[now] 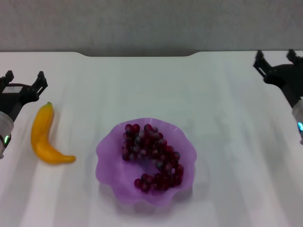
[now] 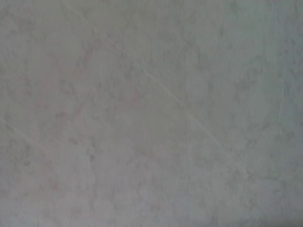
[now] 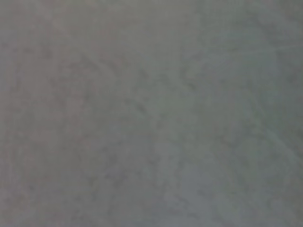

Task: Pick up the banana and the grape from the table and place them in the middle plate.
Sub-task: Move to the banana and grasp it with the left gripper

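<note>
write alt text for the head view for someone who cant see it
Grapes fill a purple plate mid-table; a banana lies on the table to its left. The open left gripper sits by the banana; the open right gripper is far right.

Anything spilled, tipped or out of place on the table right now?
Nothing looks spilled or damaged. The dark red-purple grape bunch lies inside the translucent purple scalloped plate, which sits level. The curved yellow banana lies on the white table to the plate's left, near the left gripper, jaws open. The right gripper is at the far right, jaws open.
</note>
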`<state>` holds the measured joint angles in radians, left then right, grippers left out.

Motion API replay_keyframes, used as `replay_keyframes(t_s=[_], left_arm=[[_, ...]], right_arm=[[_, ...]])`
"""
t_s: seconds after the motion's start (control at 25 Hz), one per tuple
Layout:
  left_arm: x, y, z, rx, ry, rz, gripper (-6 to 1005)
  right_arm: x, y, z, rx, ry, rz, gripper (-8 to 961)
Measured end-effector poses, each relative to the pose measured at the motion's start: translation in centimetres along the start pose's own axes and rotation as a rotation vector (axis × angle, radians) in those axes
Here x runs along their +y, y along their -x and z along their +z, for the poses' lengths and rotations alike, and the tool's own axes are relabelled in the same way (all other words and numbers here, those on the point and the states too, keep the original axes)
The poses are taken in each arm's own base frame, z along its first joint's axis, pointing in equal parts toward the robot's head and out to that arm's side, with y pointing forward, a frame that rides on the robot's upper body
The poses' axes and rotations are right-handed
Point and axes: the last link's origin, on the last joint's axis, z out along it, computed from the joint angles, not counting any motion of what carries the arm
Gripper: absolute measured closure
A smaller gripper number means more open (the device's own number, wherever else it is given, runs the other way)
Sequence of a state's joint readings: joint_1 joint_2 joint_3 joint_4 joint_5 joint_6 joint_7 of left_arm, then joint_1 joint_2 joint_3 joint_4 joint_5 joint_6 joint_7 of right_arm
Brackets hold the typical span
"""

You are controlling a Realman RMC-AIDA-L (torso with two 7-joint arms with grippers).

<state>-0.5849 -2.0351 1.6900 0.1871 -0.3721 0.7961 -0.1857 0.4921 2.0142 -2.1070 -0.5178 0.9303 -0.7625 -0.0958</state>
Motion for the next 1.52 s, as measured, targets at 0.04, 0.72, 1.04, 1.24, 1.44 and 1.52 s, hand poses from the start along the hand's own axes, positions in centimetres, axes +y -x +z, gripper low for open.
replay_keyframes(t_s=[0.04, 0.72, 1.04, 1.24, 1.44, 1.52], left_arm=[[0.0, 0.0, 0.0, 0.000, 0.001, 0.000, 122], [2.0, -1.1, 2.4, -0.093, 0.033, -0.008, 122], [2.4, -2.0, 3.7, -0.223, 0.018, 0.061, 122], [1.7, -2.8, 4.1, -0.280, -0.012, 0.076, 122], [1.1, -2.7, 4.0, -0.329, -0.027, 0.079, 122], [0.8, -2.4, 3.8, -0.342, -0.034, 0.079, 122]], right_arm=[[-0.4, -0.1, -0.2, -0.003, -0.010, 0.006, 83], [-3.7, -2.0, -1.7, 0.034, -0.091, -0.001, 89], [-4.1, -2.4, -2.0, 0.046, -0.102, -0.008, 92], [-4.1, -2.5, -2.1, 0.051, -0.099, -0.010, 94], [-4.1, -2.6, -2.2, 0.058, -0.099, -0.012, 95], [-4.1, -2.7, -2.2, 0.060, -0.097, -0.015, 96]])
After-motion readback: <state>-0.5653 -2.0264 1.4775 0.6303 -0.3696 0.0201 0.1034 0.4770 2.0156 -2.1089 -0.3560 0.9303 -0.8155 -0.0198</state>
